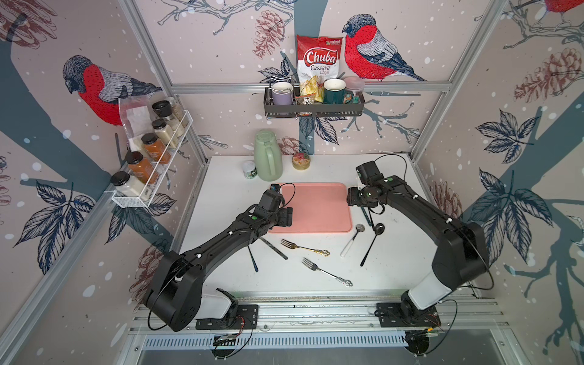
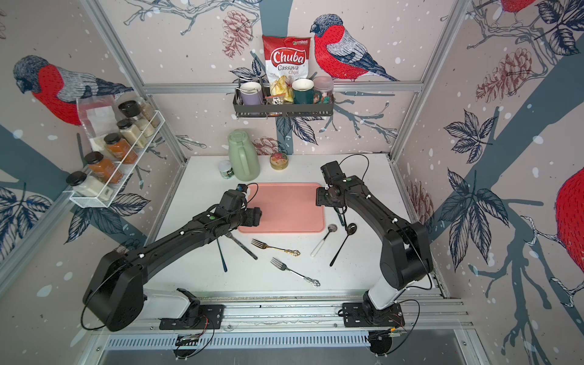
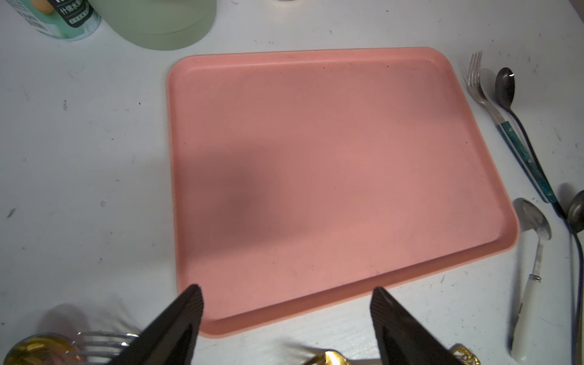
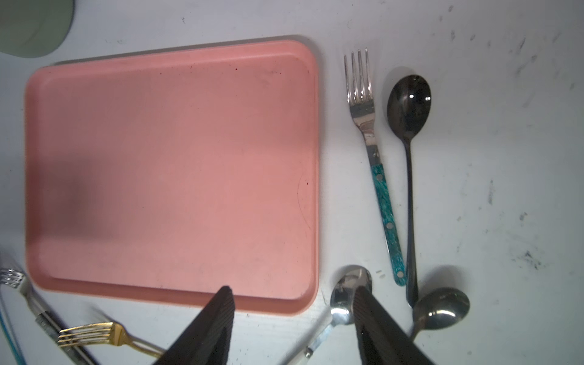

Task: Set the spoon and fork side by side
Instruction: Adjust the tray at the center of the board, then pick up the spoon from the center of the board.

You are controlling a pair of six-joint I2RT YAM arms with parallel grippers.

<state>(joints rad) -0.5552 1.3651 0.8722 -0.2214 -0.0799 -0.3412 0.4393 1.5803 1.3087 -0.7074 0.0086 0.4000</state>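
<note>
Left gripper (image 3: 287, 303): you find its two black fingers spread wide with nothing between them, poised over the near rim of the tray.
Right gripper (image 4: 292, 300): your wrist view shows its fingers standing apart and empty. One finger crosses in front of the bowl of the white-handled spoon, and you cannot tell whether they touch.
Task fork: a steel fork with a teal speckled handle (image 4: 376, 164). You see it flat on the white tabletop (image 1: 395, 259), just beside the tray's right edge, with its tines pointing away from the arm bases.
Task spoon: a black long-handled spoon (image 4: 409, 158). You see it just beside that fork, on the side away from the tray and roughly parallel to it. Its bowl is level with the tines. The two handle ends nearly meet, and contact is unclear.
Tray: a pink rectangular plastic tray (image 1: 316, 202), lying mid-table between your two grippers.
Loose cutlery, right: a white-handled steel spoon (image 1: 350, 241) and a second dark spoon (image 1: 373, 241), both nearer the arm bases than the pair.
Loose cutlery, front: a gold fork (image 1: 303, 247) and a silver fork with an ornate handle (image 1: 327, 272), both in front of the tray.
Back of table: a pale green lidded jug (image 1: 268, 156).
</note>
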